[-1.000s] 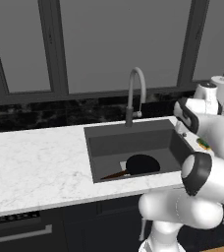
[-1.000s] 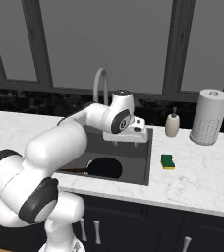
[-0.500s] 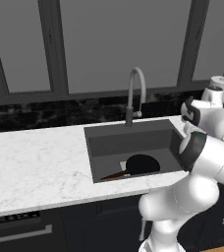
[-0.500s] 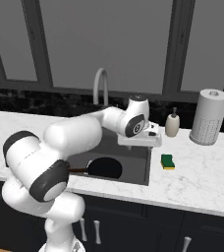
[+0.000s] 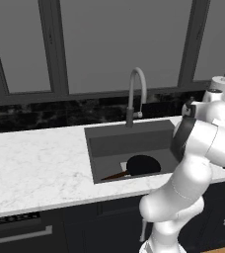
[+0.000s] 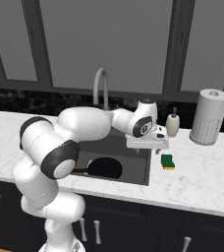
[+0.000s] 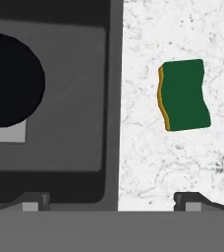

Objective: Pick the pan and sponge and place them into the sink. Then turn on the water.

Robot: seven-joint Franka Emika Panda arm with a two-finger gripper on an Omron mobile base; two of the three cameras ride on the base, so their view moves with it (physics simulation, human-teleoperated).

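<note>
While my fingers [image 7: 112, 201] hang spread and empty above the sink [image 6: 144, 167] edge, I count one pan [image 6: 104, 168] lying in the basin and one sponge [image 7: 183, 95] on the marble tabletop [image 7: 182, 162] beside it.

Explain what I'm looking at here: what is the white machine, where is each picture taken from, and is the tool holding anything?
The white machine is a jointed robot arm on a driving base. Two pictures come from cameras on the base, behind the arm to its left and right; the third looks down from the hand. The tool is open and holds nothing, hanging above the sink's right edge. The pan already lies in the sink. The sponge, green side up, lies on the marble counter right of the sink. Behind stand the faucet, a soap dispenser and a paper towel roll.
</note>
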